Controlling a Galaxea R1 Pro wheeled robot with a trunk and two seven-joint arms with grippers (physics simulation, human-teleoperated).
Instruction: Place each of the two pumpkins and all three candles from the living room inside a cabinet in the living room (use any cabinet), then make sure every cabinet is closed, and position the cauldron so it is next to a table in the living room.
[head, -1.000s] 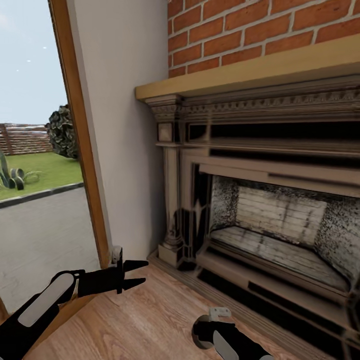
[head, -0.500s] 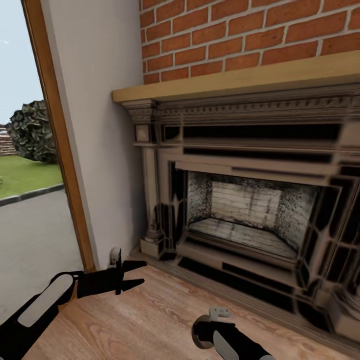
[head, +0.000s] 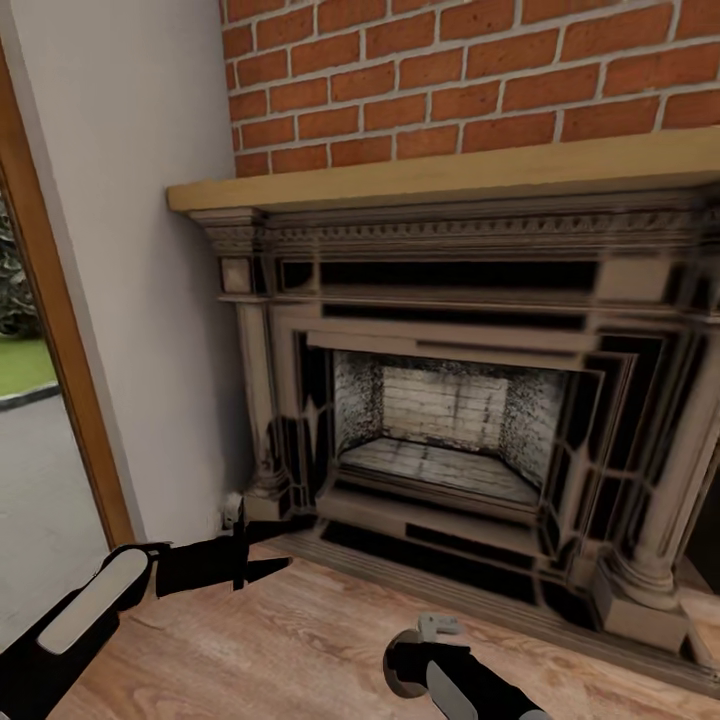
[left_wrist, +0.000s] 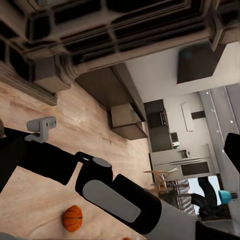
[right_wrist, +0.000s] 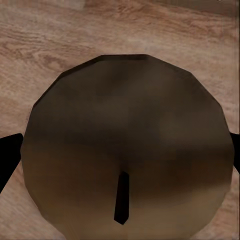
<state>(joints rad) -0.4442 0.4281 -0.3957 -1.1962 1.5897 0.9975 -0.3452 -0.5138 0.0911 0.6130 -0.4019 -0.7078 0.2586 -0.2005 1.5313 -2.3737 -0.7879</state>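
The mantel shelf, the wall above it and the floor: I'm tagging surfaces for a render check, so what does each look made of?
The mantel shelf looks like pale, smooth matte wood, though paint is possible. The wall above is red brick with light mortar lines between staggered courses. The floor looks like light wood planks, with visible grain streaks and a slight sheen.

Even, bright light with soft shadows; daylight enters by the window (head: 25, 420) beyond the left end effector (head: 285, 548). Textures look smeared, and the right wrist's close candle (right_wrist: 127, 145) is blurred
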